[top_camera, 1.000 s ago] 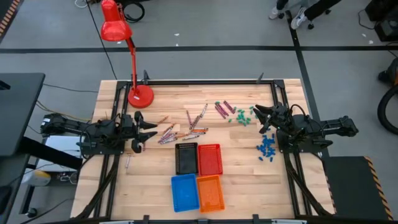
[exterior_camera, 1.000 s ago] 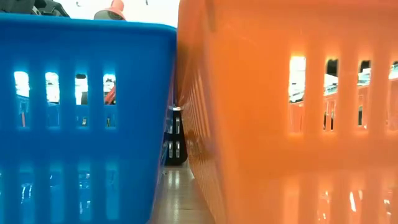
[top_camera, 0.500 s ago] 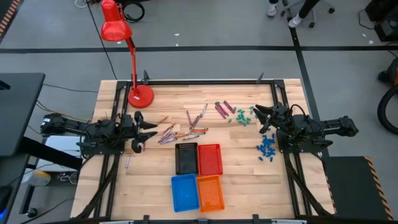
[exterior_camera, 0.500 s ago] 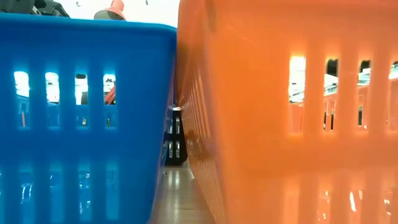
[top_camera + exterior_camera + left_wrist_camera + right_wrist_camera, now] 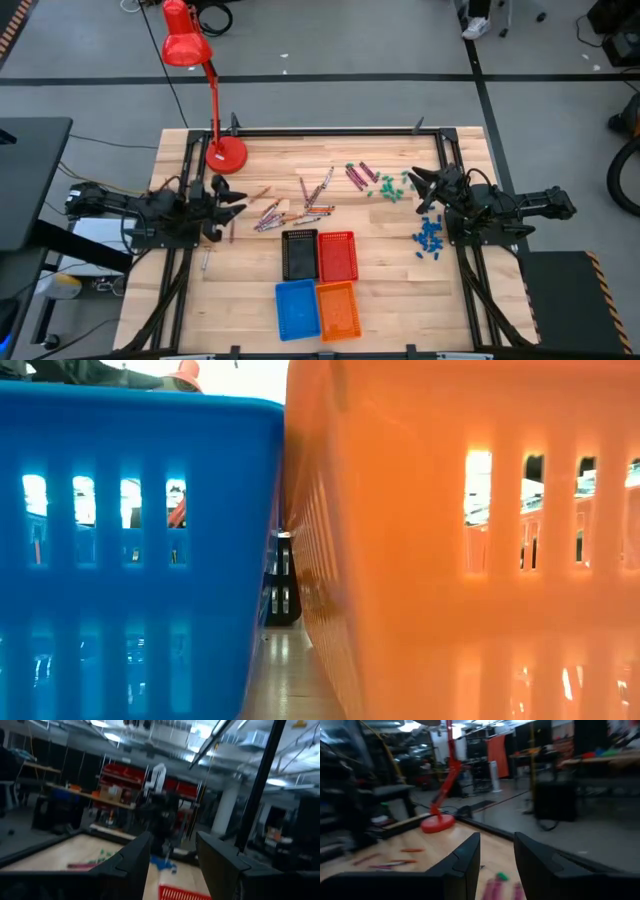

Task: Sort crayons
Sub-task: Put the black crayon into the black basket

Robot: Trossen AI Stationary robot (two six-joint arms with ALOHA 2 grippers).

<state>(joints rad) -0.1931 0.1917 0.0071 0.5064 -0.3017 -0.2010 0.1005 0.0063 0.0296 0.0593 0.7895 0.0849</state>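
A red lamp (image 5: pixel 208 80) is stood at the table's (image 5: pixel 250 300) far left corner. Four baskets are grouped at the near edge — black (image 5: pixel 299 254) beside red (image 5: pixel 338 255), blue (image 5: pixel 297 309) beside orange (image 5: pixel 338 309). Green pieces (image 5: pixel 391 187) and blue pieces (image 5: pixel 429 238) are scattered at the right.

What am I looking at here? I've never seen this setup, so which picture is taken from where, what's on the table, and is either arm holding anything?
These are two dark robot arms at a wooden table. The top picture looks straight down: the left gripper sits at the left edge, the right gripper at the right edge. Both have their fingers apart and hold nothing.

Loose crayons lie scattered across the middle, with small green pieces and blue pieces nearer the right arm. Four baskets stand toward the front: black, red, blue and orange. A red desk lamp stands at the back left.

The low picture is shot from table height, so the blue and orange baskets fill it. The last two come from cameras on each wrist, looking past that arm's own dark fingers.
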